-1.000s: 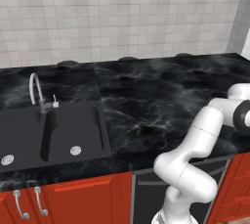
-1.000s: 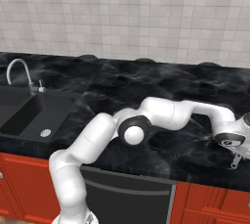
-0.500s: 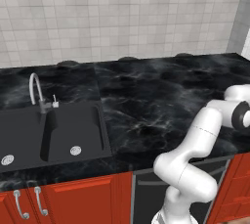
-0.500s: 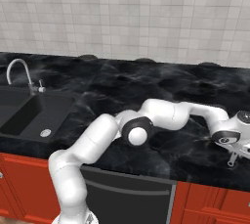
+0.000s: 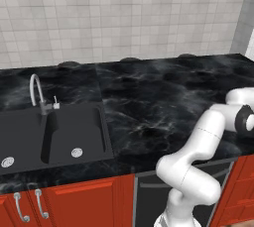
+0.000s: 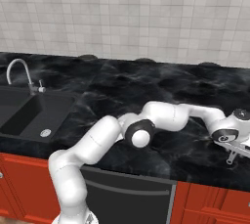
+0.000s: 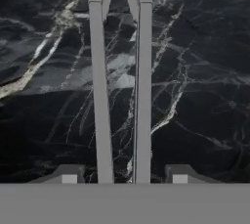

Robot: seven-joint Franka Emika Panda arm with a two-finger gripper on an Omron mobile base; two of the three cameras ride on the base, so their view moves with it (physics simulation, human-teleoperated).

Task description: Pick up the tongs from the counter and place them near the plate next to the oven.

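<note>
Faucet (image 5: pixel 35 92) and sink at far left, untouched. Across the counter (image 5: pixel 158 97), arm stretched slightly less far right than 1 s ago. Gripper (image 7: pixel 124 179) lowered over the tongs (image 7: pixel 119 86), fingers wide apart astride both arms, grasping nothing; closing seems next.

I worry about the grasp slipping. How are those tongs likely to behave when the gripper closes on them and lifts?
The tongs are two thin, smooth metal arms with a gap between them, so they will probably flex together when squeezed. The slick finish could slide between the fingertips. Being long and slim, they may tilt if gripped off-centre.
</note>
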